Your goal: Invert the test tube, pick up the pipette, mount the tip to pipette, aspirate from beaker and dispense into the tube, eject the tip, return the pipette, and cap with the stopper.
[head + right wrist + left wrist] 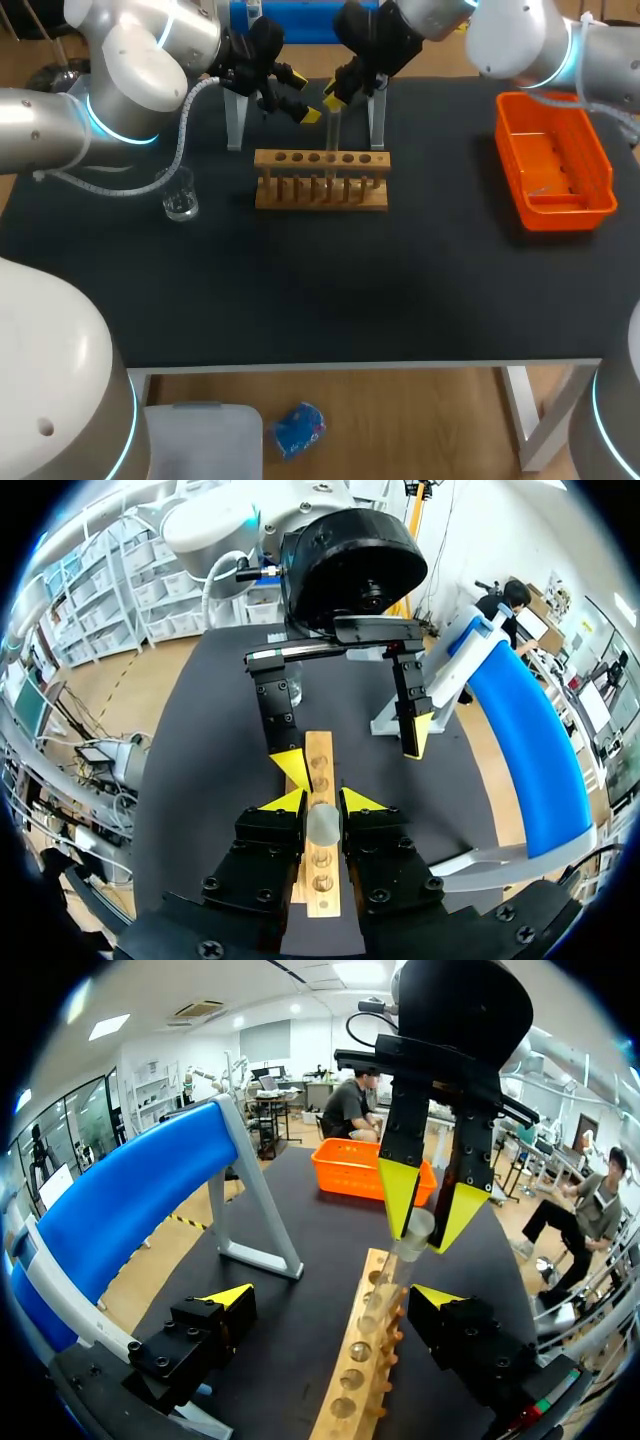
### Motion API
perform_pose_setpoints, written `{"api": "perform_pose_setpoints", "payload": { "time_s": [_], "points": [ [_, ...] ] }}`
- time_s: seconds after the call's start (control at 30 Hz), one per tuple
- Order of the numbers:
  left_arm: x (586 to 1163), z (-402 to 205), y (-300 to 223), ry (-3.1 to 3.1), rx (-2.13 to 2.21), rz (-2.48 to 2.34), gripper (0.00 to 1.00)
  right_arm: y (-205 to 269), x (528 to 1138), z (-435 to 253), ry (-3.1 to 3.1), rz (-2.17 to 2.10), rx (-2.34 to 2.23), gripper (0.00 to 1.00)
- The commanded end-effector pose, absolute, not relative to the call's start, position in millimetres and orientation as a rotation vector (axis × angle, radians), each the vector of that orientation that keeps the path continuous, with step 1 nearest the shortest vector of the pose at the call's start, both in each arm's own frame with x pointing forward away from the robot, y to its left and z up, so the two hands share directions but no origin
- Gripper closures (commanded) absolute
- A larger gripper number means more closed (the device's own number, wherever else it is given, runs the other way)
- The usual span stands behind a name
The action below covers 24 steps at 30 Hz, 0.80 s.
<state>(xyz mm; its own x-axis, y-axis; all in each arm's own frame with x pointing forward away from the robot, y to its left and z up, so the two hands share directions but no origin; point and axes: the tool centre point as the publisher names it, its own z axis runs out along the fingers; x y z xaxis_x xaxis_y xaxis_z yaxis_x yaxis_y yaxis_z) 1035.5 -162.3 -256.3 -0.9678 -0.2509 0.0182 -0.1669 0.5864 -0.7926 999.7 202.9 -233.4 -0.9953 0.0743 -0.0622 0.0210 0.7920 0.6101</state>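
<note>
Edges: orange basket (pixel 555 160) near table's right edge. Beaker (pixel 180 203) toward left side, under left arm. Blue stand (pixel 130 1200) along far edge. Wooden rack (pixel 322 180) at centre, well back from near edge.

Black table (pixel 330 300): matte dark surface.

Right gripper (pixel 323 802) clamped on upright test tube (pixel 322 825) near its top. Tube's lower end at rack hole; seated or not, cannot tell.

Left gripper (pixel 333 1298) spread wide, holding nothing, just beside tube and over rack. The two grippers are close together.
</note>
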Motion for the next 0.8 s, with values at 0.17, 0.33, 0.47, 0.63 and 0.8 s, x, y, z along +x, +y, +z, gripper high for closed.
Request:
{"api": "perform_pose_setpoints", "payload": {
  "time_s": [0.17,0.33,0.47,0.63,0.8],
  "points": [
    [1037,-255,-162,2.720,-0.358,-1.336,0.00,203,1001,-240,2.903,0.967,0.088,1.00],
    [1037,-255,-162,2.720,-0.358,-1.336,0.00,203,1001,-245,2.906,0.974,0.100,1.00],
    [1037,-255,-162,2.720,-0.358,-1.336,0.00,202,1001,-248,2.907,0.978,0.108,1.00],
    [1037,-255,-162,2.720,-0.358,-1.336,0.00,201,1001,-248,2.905,0.980,0.115,1.00],
    [1037,-255,-162,2.720,-0.358,-1.336,0.00,200,1001,-246,2.902,0.978,0.114,0.67]
  ]
}}
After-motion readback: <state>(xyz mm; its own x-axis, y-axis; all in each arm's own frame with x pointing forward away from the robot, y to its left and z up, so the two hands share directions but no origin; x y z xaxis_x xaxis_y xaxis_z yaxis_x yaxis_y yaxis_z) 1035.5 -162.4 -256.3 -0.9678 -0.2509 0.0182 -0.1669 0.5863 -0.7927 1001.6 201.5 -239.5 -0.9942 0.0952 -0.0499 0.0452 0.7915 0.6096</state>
